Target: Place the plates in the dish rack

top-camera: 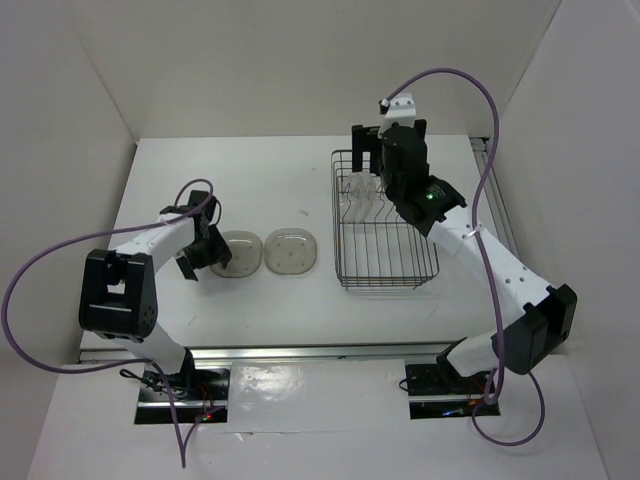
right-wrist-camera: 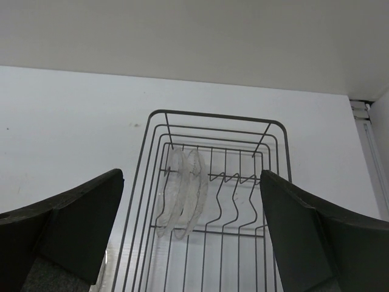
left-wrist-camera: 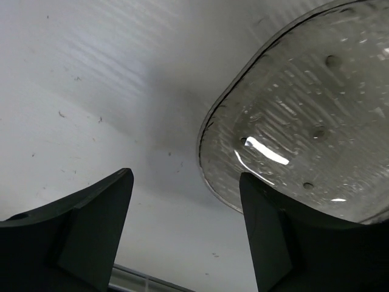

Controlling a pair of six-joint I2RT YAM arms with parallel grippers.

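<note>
Two see-through plates lie flat on the white table: a smoky one [top-camera: 240, 252] and a clearer one [top-camera: 291, 251] to its right. My left gripper [top-camera: 200, 255] is low at the smoky plate's left edge. In the left wrist view that plate [left-wrist-camera: 304, 115] fills the upper right. The left gripper [left-wrist-camera: 184, 182] is open, its right finger [left-wrist-camera: 285, 243] over the plate's rim and its left finger on bare table. Two more plates [right-wrist-camera: 182, 188] stand upright in the left slots of the wire dish rack [top-camera: 385, 270]. My right gripper [top-camera: 385, 165], open and holding nothing, hovers over the rack's far end [right-wrist-camera: 191, 182].
White walls enclose the table on the left, back and right. The rack's right-hand divider prongs [right-wrist-camera: 243, 201] hold nothing. A purple cable loops off each arm. A metal rail [top-camera: 300, 352] runs along the near table edge.
</note>
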